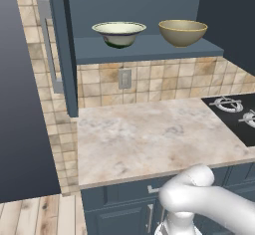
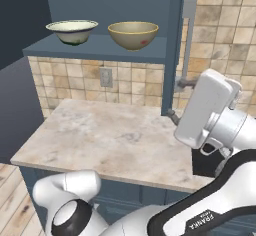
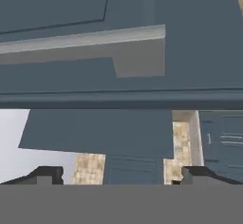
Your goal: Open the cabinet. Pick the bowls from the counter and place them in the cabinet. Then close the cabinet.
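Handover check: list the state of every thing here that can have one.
cabinet: both doors open
cream-green bowl: upright on the cabinet shelf
mustard bowl: upright on the shelf, right of it
gripper: jaws open, holding nothing, facing a door's silver handle

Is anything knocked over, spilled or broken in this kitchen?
No, nothing looks wrong. The cream bowl and the yellow bowl both sit upright, side by side and apart, on the shelf of the open cabinet. The claw is open beside the right cabinet door's silver handle.
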Tool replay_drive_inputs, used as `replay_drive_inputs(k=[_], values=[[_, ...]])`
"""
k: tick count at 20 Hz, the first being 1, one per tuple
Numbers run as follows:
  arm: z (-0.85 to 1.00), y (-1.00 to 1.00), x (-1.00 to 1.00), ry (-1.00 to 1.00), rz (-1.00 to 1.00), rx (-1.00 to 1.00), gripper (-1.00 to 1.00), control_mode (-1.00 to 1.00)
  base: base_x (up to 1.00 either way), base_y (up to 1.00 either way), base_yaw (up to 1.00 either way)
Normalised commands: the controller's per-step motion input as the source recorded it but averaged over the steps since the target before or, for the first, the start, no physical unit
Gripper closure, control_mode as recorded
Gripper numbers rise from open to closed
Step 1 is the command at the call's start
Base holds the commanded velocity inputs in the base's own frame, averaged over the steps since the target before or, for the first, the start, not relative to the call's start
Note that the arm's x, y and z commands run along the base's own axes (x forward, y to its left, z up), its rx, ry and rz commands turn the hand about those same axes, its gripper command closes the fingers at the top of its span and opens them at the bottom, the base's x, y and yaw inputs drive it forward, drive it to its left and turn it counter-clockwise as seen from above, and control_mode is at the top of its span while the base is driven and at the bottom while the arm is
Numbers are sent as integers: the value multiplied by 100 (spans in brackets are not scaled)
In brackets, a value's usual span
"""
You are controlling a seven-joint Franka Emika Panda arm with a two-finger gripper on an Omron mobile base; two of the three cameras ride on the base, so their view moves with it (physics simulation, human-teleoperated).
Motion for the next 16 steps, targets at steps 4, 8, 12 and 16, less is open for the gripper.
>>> replay_drive_inputs(k=[4, 8, 12, 16], values=[[-9, -38, 28, -1, 13, 4, -100, -100, 0, 0, 0], [-14, -29, 21, -6, 13, 1, -100, -100, 0, 0, 0], [-12, -8, 38, -5, 11, 0, -100, -100, 0, 0, 0], [-12, -2, 44, -3, 8, 0, -100, -100, 0, 0, 0]])
